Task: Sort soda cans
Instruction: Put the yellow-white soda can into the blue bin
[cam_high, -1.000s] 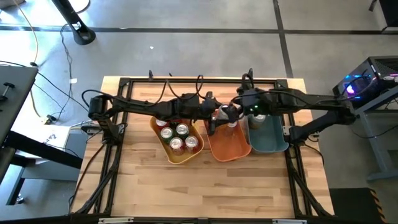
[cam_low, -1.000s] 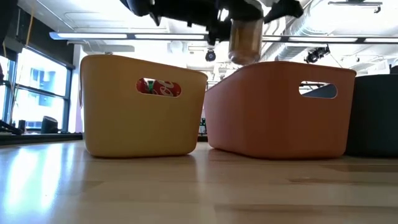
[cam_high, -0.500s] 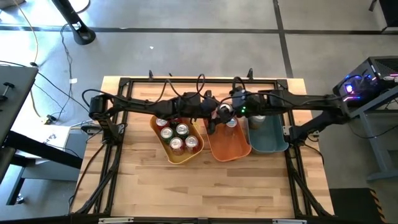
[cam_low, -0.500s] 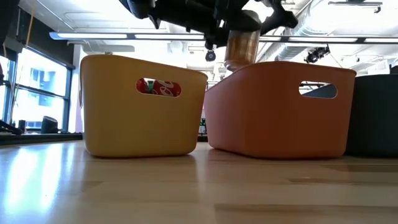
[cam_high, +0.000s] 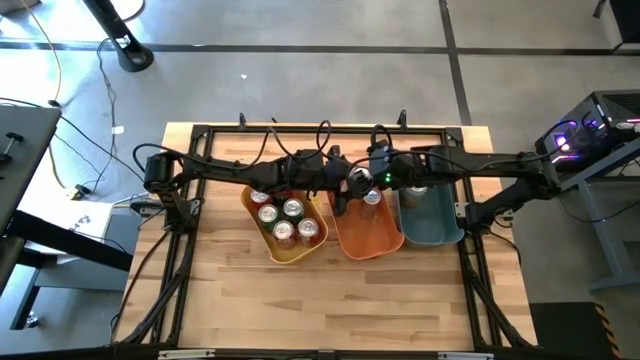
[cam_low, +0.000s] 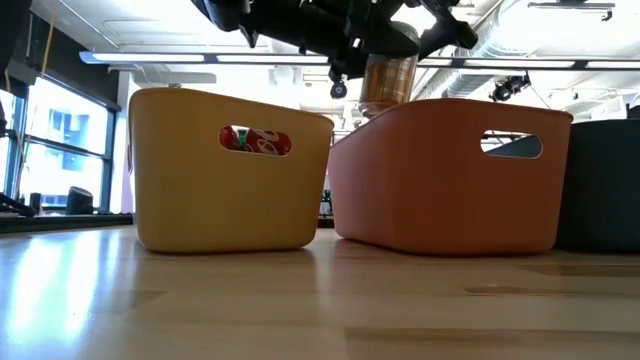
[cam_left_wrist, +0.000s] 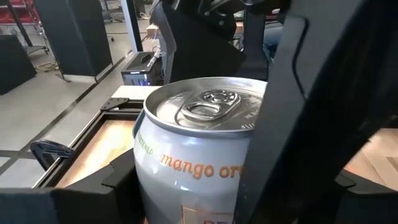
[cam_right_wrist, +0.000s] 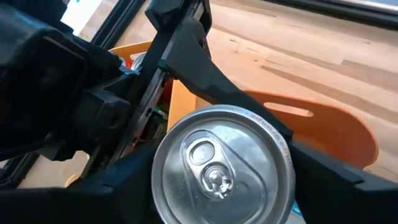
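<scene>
Both arms reach in level from the bench's side edges and meet over its middle, near the far edge. Left gripper (cam_high: 350, 184) and right gripper (cam_high: 372, 180) sit close together above the far rim of the orange bin (cam_high: 366, 238).

One can (cam_high: 358, 180) hangs between them, upright, silver top up. Left wrist view: the can (cam_left_wrist: 199, 155) fills the space between that arm's dark fingers (cam_left_wrist: 298, 124), pale body with orange lettering; fingers lie against its sides, so the left jaws are clenched on it. Right wrist view looks straight down on the same can's top (cam_right_wrist: 221, 165), dark gripper parts on both sides of it; whether the right jaws grip it or stand clear, cannot tell.

Low view: the can (cam_low: 388, 78) shows above the orange bin's rim (cam_low: 450, 170), its lower end hidden behind the bin wall, dark gripper parts over it.

Yellow bin (cam_high: 262, 240) stands just beside the orange bin, toward the bench's left edge. At least five cans (cam_high: 283, 220) stand upright in it; one shows through the handle slot in the low view (cam_low: 255, 141). Another can (cam_high: 372, 199) stands upright in the orange bin below the grippers. Teal bin (cam_high: 432, 225) stands against the orange bin's other side, partly covered by the right arm.
</scene>
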